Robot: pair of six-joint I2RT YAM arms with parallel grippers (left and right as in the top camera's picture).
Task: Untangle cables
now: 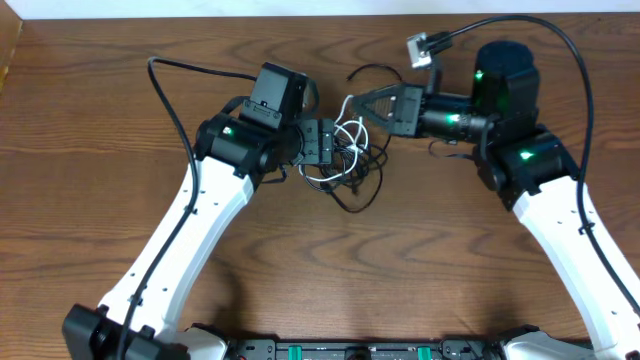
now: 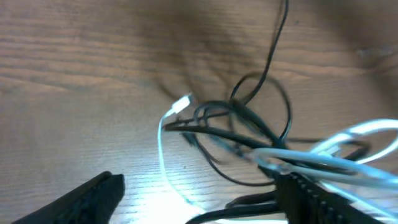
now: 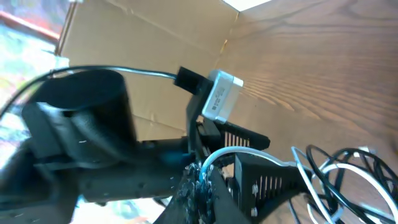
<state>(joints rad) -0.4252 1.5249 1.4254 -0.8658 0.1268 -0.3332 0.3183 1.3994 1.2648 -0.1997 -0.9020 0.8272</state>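
Nearest, the cables (image 1: 355, 162) are bunched on the worktop (image 1: 100, 120). The left gripper (image 2: 199, 182) is spread wide over them; the right gripper (image 1: 352, 103) is shut. The white cable (image 2: 160, 146) should be drawn out slowly, not jerked.

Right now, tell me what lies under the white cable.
Near its plug, the white cable lies on wooden table. Farther along, black cables seem to cross beneath. What lies under its loops by the left tool is black cable.

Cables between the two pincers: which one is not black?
The white cable, looped in the middle of the tangle; the black cables around it reach farther out.
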